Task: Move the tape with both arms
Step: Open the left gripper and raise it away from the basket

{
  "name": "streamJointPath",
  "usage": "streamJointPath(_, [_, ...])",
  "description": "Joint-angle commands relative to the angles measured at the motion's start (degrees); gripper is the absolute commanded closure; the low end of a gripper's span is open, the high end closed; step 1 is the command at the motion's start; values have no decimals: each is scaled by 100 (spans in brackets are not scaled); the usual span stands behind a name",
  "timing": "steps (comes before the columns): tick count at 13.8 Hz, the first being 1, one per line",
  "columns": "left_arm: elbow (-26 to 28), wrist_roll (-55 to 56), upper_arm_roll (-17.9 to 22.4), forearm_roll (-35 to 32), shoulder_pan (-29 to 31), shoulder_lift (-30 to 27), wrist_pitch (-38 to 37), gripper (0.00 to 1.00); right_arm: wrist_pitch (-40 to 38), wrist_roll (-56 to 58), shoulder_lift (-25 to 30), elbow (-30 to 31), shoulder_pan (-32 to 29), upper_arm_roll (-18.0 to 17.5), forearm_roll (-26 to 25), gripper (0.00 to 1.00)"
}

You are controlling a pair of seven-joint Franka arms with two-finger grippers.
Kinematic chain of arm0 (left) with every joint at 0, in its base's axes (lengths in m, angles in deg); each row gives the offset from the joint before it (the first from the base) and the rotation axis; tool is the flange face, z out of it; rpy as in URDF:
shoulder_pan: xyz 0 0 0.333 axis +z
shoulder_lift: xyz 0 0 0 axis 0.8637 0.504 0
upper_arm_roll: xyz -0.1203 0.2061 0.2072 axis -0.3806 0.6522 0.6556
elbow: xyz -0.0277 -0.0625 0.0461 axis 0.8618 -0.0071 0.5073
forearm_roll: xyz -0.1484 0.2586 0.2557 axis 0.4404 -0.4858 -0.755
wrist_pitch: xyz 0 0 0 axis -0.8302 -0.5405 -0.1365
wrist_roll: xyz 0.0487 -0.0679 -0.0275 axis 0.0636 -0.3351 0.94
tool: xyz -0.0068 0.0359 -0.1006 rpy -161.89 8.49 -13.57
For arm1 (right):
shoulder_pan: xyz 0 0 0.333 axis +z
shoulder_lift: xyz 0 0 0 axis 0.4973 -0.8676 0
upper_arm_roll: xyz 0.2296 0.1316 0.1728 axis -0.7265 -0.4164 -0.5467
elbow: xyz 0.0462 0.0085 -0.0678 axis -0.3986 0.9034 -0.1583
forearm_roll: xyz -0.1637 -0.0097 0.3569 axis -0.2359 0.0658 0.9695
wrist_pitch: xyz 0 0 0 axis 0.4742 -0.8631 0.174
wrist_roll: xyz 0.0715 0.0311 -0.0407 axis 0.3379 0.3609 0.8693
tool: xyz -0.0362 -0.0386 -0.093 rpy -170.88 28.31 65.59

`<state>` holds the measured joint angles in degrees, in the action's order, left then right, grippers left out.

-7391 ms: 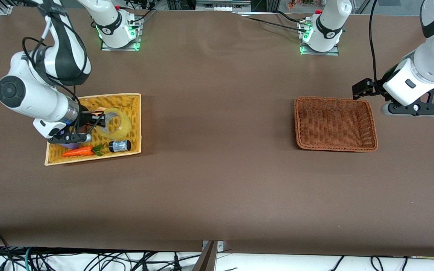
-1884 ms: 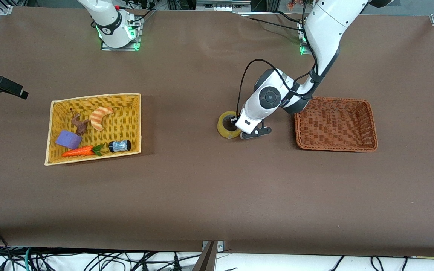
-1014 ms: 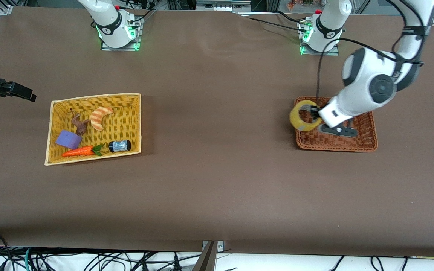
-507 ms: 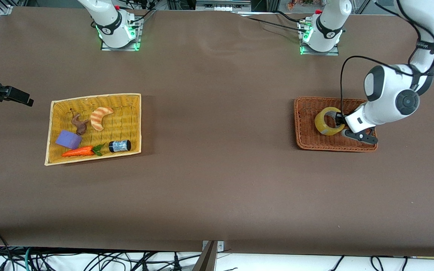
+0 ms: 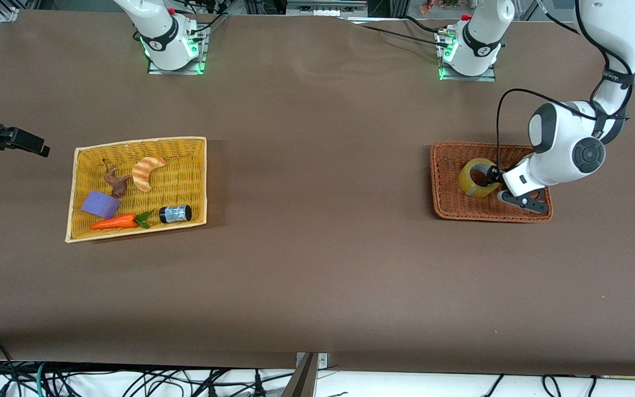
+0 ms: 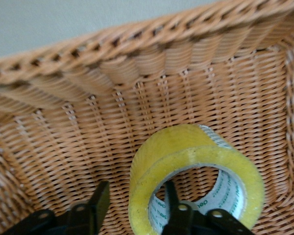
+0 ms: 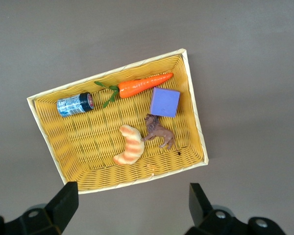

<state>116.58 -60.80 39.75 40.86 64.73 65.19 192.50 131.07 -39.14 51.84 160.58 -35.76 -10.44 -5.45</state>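
Note:
The tape (image 5: 474,177), a yellowish ring with a grey core, lies flat in the brown wicker basket (image 5: 450,207). My left gripper (image 5: 495,177) is low in that basket and open. In the left wrist view its gripper (image 6: 135,198) straddles the tape's (image 6: 186,161) wall: one finger (image 6: 171,196) is inside the ring, and the other (image 6: 100,200) is outside with a gap to the tape. My right gripper (image 5: 31,146) is open and empty, up over the table beside the yellow basket (image 5: 199,182) at the right arm's end. It shows in the right wrist view (image 7: 132,198).
The yellow basket (image 7: 44,127) holds a striped bread toy (image 5: 148,172), a brown animal figure (image 5: 116,182), a purple block (image 5: 100,204), a toy carrot (image 5: 113,222) and a small dark can (image 5: 175,213). The brown basket's woven wall (image 6: 137,44) rises close round the left gripper.
The left arm carried the tape from mid-table into the brown basket and lowered it. The left fingers now stand apart from the tape's wall. The right arm has moved up and out of the yellow basket to beside it.

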Motion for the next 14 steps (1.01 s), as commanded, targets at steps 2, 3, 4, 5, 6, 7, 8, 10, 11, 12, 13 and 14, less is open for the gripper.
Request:
streamJointPath(2, [63, -32, -1, -105, -95, -902, -745, 0, -67, 2, -61, -136, -74, -72, 20, 0])
streamJointPath(3, [36, -24, -1, -44, -96, -982, -747, 0, -67, 11, -61, -136, -74, -72, 29, 0])
streamJointPath(4, [-25, -24, -9, -44, -104, -1131, -747, 0, -67, 11, -61, -136, -74, -72, 29, 0])
streamJointPath(5, [-182, -32, -9, -35, -104, -1254, -782, 0, -67, 11, -61, -136, -65, -72, 29, 0])
streamJointPath(6, [-410, -50, -9, -35, -113, -1325, -921, 0, -67, 11, -61, -136, -65, -72, 29, 0])
streamJointPath(7, [-725, -50, -18, -35, -113, -1352, -1236, 0, -67, 11, -61, -136, -65, -72, 29, 0])
streamJointPath(8, [-1068, -67, -27, -17, -113, -1378, -1604, 0, -67, 11, -61, -136, -65, -72, 29, 0])
streamJointPath(10, [-1701, -6, -53, -9, -113, -1519, -2343, 0, -67, 11, -61, -136, -65, -72, 29, 0])
streamJointPath(11, [-2026, 20, -62, -8, -113, -1572, -2773, 0, -67, 11, -61, -136, -65, -72, 29, 0])
streamJointPath(12, [-2325, 55, -71, -8, -122, -1572, -3125, 0, -67, 11, -61, -136, -65, -72, 29, 0])
streamJointPath(13, [-2589, 169, -71, -17, -165, -1572, -3424, 0, -67, 11, -61, -136, -65, -72, 29, 0])
streamJointPath(14, [-2853, 326, -71, -17, -183, -1572, -3723, 0, -67, 11, -61, -136, -65, -72, 29, 0])
